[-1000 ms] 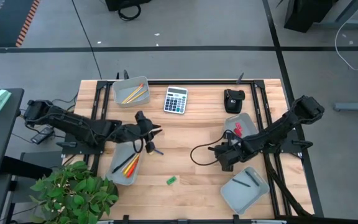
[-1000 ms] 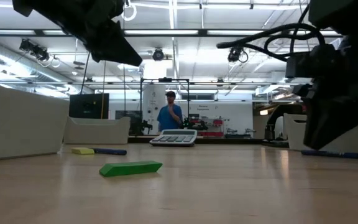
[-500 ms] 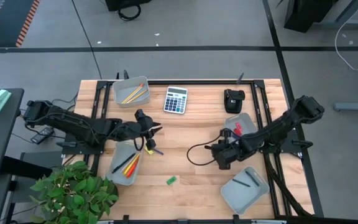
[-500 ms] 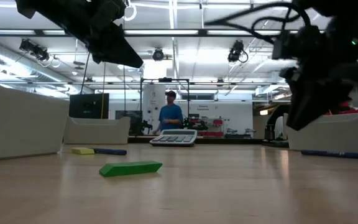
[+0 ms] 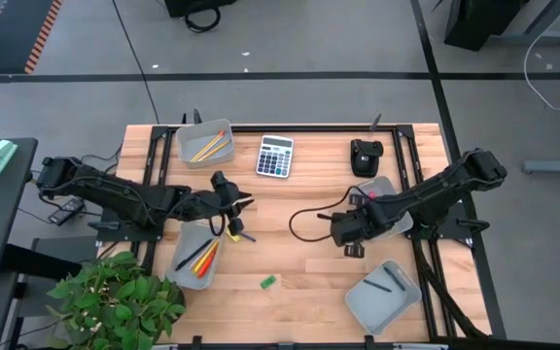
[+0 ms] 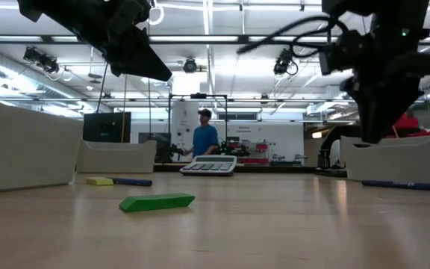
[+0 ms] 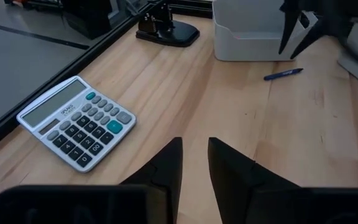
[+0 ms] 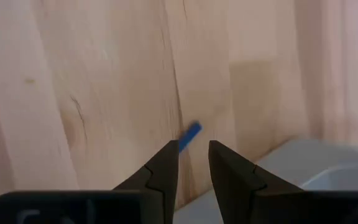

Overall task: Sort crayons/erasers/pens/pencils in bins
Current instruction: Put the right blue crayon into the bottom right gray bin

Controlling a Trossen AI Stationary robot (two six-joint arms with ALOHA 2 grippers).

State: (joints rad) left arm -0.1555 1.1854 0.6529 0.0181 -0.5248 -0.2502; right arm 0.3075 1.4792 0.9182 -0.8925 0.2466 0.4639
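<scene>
While my left gripper hangs over the table with nothing between its narrowly parted fingers, my right gripper hovers the same way, empty. A blue pen lies on the wood beside a bin. The green eraser lies apart.

Pale matt wood-grain table, opaque grey plastic bins, glossy plastic calculator
</scene>
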